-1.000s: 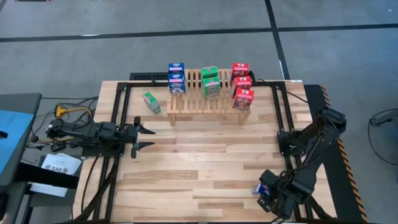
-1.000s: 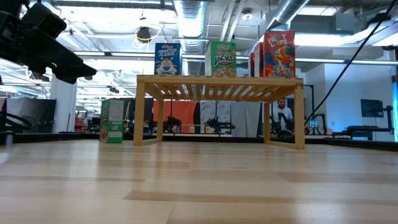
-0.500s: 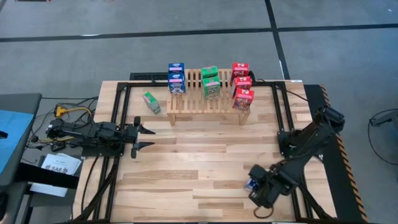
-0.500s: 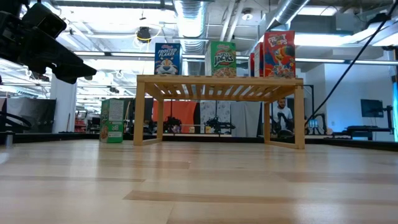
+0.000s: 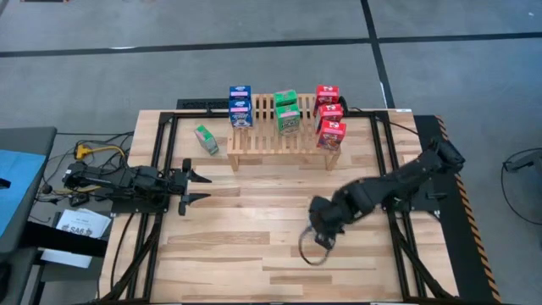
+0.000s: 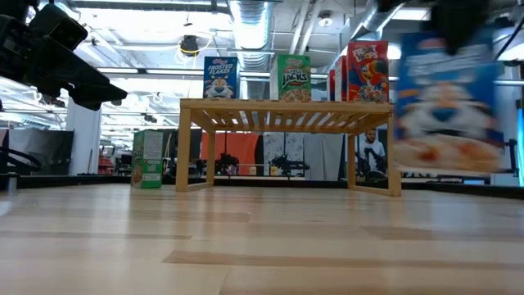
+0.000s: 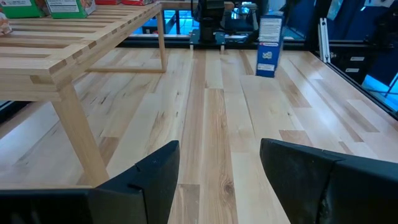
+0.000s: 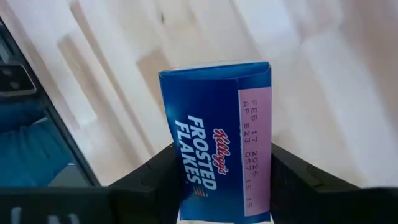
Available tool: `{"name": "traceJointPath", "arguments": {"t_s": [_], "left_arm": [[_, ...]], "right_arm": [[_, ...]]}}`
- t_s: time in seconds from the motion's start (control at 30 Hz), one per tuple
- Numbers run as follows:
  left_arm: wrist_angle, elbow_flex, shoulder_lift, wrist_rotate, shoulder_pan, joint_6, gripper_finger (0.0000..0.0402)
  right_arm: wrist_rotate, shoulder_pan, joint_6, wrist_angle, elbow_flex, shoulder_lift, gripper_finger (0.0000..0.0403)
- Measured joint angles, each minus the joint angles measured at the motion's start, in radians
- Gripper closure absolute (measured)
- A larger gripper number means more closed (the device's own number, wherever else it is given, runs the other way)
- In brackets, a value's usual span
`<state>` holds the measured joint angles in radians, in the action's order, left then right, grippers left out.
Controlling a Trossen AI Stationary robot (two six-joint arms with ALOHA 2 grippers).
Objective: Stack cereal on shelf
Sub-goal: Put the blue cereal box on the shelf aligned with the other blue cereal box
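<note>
The shelf (image 5: 279, 131) stands at the table's far middle on short legs. On it stand two blue cereal boxes (image 5: 240, 105), two green ones (image 5: 287, 111) and three red ones (image 5: 329, 114). Another green box (image 5: 206, 140) stands on the table left of the shelf. My right gripper (image 5: 318, 240), right of the table's middle, is shut on a blue Frosted Flakes box (image 8: 214, 155), which fills the right side of the low view (image 6: 446, 102). My left gripper (image 5: 200, 188) waits open at the table's left edge, pointing level. My right gripper pinches the blue box between its two fingers (image 8: 163, 177), one on each of two opposite sides, near its upper end (image 8: 186, 186). The fingers come from above, pointing steeply down. The box hangs upright below them, its printed front toward the near edge, lifted clear of the table.
Black frame rails (image 5: 165, 161) run along the table's left, right and far sides. Bare planks (image 5: 254, 229) lie between the shelf and the near edge. Cables and a grey side table (image 5: 25, 178) sit left of the table. A person (image 6: 372, 152) stands in the room behind.
My right gripper has swung from the table's near right corner toward the table's middle, rolling about its own axis, and has carried the blue box with it. The box now shows large in the low view, where it was out of frame before.
</note>
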<state>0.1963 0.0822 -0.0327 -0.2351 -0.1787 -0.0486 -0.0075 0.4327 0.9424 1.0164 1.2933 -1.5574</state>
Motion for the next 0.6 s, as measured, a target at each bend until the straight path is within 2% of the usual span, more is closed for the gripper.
{"name": "traceJointPath", "arguments": {"t_s": [0.3,0.6], "left_arm": [[0.000,0.000,0.000,0.000,0.000,0.000,0.0187],[0.000,0.000,0.000,0.000,0.000,0.000,0.0187]], "right_arm": [[-0.028,-0.215,-0.342,0.005,0.115,-0.055,0.0198],[-0.033,-0.304,-0.641,0.169,0.401,-0.280,0.0198]]}}
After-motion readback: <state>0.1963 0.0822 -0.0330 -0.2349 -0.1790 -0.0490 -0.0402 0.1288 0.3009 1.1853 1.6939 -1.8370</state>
